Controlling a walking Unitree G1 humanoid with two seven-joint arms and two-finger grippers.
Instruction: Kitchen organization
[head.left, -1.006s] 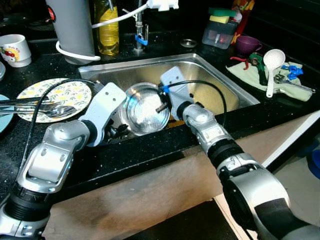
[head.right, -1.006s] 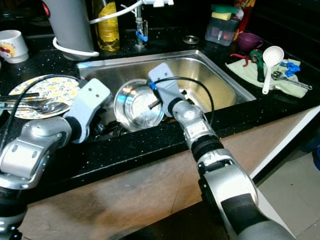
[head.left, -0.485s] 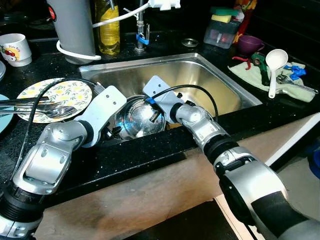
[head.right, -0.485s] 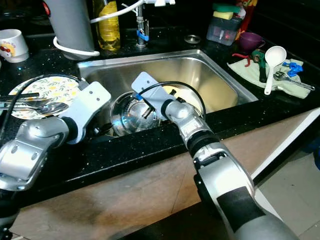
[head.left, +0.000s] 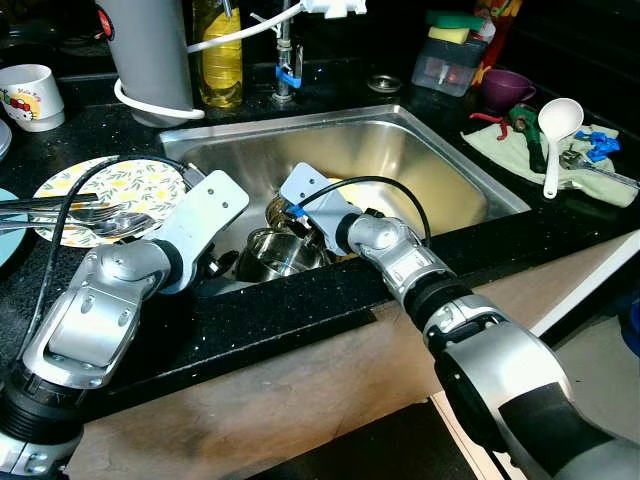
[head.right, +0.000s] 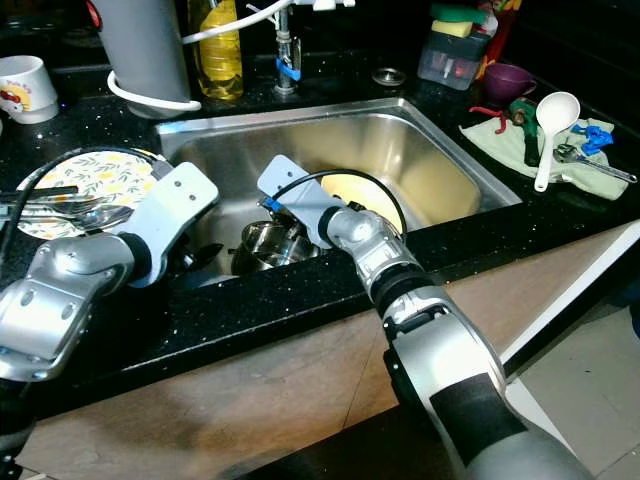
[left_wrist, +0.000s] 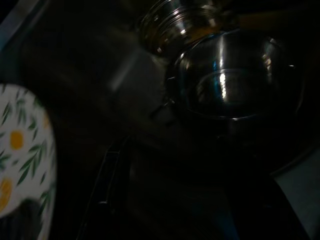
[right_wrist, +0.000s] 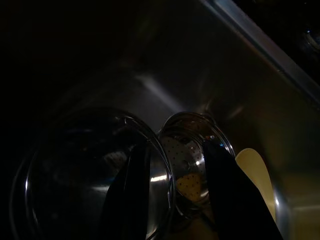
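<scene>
Both arms reach into the stainless sink, where a steel bowl sits at the near left of the basin, with a smaller perforated steel strainer just beyond it. The right gripper has its fingers apart, straddling the bowl's rim. The left gripper is at the bowl's left side; its finger position cannot be determined. A floral plate holding cutlery lies on the black counter, left of the sink.
</scene>
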